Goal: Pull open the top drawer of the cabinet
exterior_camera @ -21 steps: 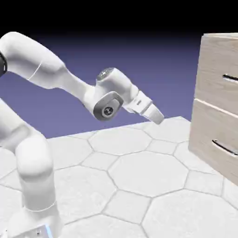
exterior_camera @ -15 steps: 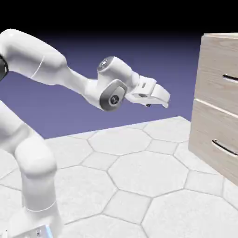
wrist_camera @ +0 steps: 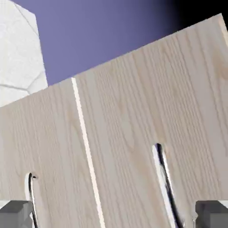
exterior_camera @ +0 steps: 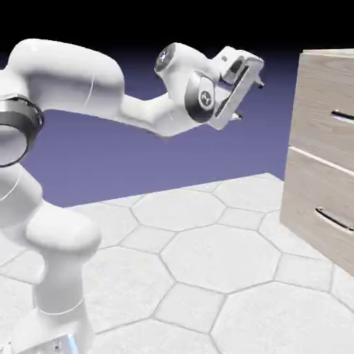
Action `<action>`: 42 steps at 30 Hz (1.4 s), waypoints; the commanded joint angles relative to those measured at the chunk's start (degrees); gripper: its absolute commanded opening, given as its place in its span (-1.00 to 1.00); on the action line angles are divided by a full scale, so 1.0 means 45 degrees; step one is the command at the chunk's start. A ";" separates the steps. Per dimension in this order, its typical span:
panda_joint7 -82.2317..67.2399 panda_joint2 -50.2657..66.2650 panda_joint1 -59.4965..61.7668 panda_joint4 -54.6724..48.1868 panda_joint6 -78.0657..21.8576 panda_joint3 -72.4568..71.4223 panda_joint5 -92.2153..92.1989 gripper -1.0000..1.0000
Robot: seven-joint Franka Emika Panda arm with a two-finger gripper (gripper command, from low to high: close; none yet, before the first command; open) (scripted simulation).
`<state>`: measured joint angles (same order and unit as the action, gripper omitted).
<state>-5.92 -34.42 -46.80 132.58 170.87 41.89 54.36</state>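
Note:
The cabinet (exterior_camera: pixel 325 152) of pale wood grain stands at the exterior view's right. Its top drawer (exterior_camera: pixel 323 110) is flush with the front, and its silver bar handle (exterior_camera: pixel 343 116) shows at the picture's edge. My gripper (exterior_camera: pixel 250 100) hangs in the air left of the top drawer, level with it, well apart from it, open and holding nothing. The hand view is rolled: the top drawer (wrist_camera: pixel 142 111) fills the right part with its handle (wrist_camera: pixel 165 178) between my gripper's (wrist_camera: pixel 114 216) grey fingertips (wrist_camera: pixel 211 214).
The lower drawer (exterior_camera: pixel 314 207) with its own handle (exterior_camera: pixel 334 220) sits under the top one; in the hand view the lower drawer (wrist_camera: pixel 44 147) lies left of a pale seam. The white octagon-tiled floor (exterior_camera: pixel 207 269) spreads below the arm.
The arm has risen and reached toward the cabinet. The hand swung up from slanting down toward the floor to facing the drawer fronts.

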 commanded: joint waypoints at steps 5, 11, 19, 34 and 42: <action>-0.2421 -0.0088 -0.2308 -0.1422 -0.0157 0.2096 0.2721 0.00; -0.5327 -0.0194 -0.5076 -0.3129 -0.0346 0.4611 0.5985 0.00; -0.9200 -0.0335 -0.8768 -0.5404 -0.0597 0.7965 1.0337 0.00; -1.6462 -0.0599 -1.5690 -0.9670 -0.1069 1.4252 1.8497 0.00; -2.0336 -0.0740 -1.9381 -1.1945 -0.1321 1.7605 2.2849 0.00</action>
<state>-97.43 -37.75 -134.01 78.83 164.92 121.11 157.18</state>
